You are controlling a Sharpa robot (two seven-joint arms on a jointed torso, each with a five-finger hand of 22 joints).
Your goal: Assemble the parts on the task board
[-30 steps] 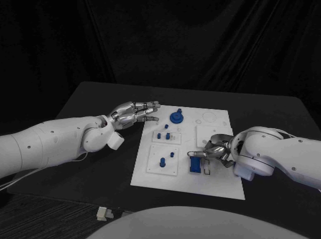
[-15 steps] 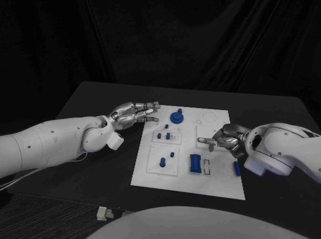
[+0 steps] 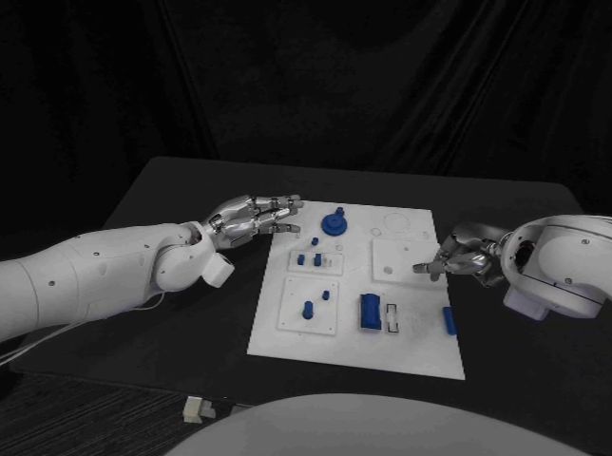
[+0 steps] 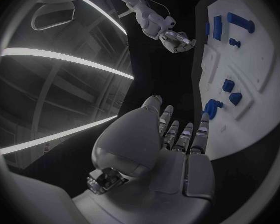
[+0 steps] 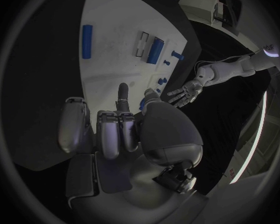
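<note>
Beside the task board's point(image 3: 418, 356) right edge, the right hand point(image 3: 465, 258) hangs with fingers loosely parted, holding nothing; the left hand point(image 3: 256, 217) waits empty, fingers spread, at the board's far-left corner. One loose blue bar point(image 3: 449, 319) lies on the board near the right hand, likely the next pick, calling for a reach down and a careful pinch.

A black bench point(image 3: 182, 204) stands before a black curtain point(image 3: 361, 85) hanging in folds behind it. Dark floor point(image 3: 60, 418) lies below the bench's near corner, where a small pale object point(image 3: 197, 408) sits. Bright light strips point(image 4: 59, 57) glow overhead.
</note>
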